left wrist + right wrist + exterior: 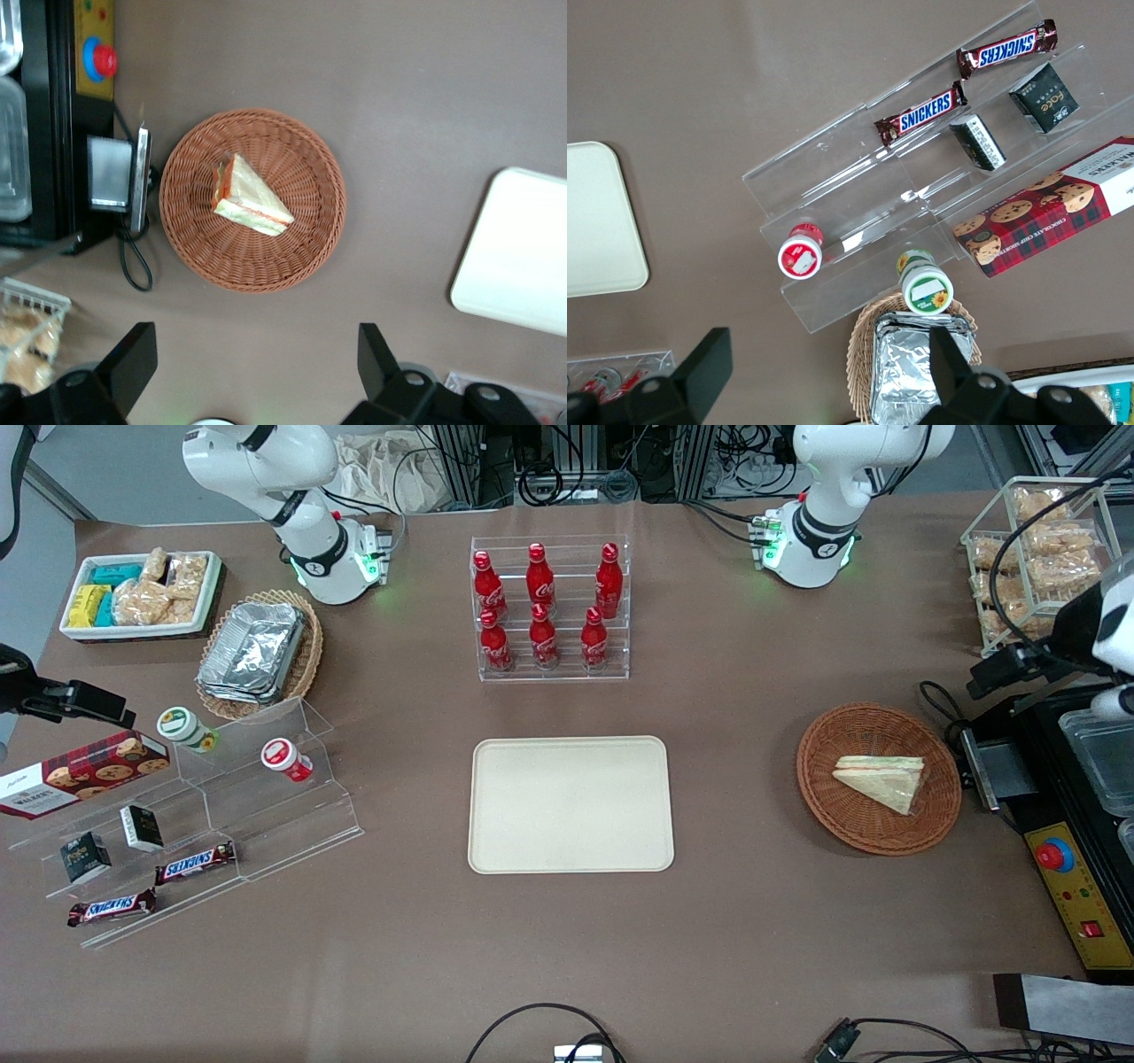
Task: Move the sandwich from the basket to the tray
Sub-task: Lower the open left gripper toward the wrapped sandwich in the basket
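Note:
The sandwich [881, 779] [251, 202], a pale triangular wedge with orange and green filling, lies flat in the round reddish-brown wicker basket [815, 779] [310, 248]. The cream rectangular tray [570, 804] [523, 257] lies bare at the table's middle, beside the basket toward the parked arm's end. My gripper [257, 354] hangs open high above the table, a little farther from the front camera than the basket. Only bare table shows between its black fingers [133, 359]. The arm's wrist [1085, 624] shows at the working arm's end of the table.
A black machine with a red button [1054, 856] stands close beside the basket, with a cable [133, 266] looping at the basket's rim. A wire rack of bagged snacks [1036, 558] and a clear rack of red bottles [549, 607] stand farther from the front camera.

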`<control>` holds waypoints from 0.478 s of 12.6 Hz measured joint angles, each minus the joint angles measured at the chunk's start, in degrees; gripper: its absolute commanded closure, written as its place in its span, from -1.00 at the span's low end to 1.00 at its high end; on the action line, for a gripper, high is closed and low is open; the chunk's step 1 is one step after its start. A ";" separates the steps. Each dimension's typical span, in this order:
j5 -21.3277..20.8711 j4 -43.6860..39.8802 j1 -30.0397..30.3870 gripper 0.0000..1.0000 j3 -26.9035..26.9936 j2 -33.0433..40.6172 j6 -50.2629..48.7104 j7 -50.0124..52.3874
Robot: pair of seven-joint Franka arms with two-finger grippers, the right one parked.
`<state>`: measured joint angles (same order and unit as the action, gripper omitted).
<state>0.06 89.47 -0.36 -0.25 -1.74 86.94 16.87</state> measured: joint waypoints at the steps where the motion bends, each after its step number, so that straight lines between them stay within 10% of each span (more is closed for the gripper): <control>1: 0.06 0.02 0.00 -1.00 0.12 -0.91 0.02 1.65; 6: 0.58 5.45 0.15 -1.00 3.69 -2.36 6.72 5.56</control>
<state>0.63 94.92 -0.21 3.45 -4.10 93.66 22.43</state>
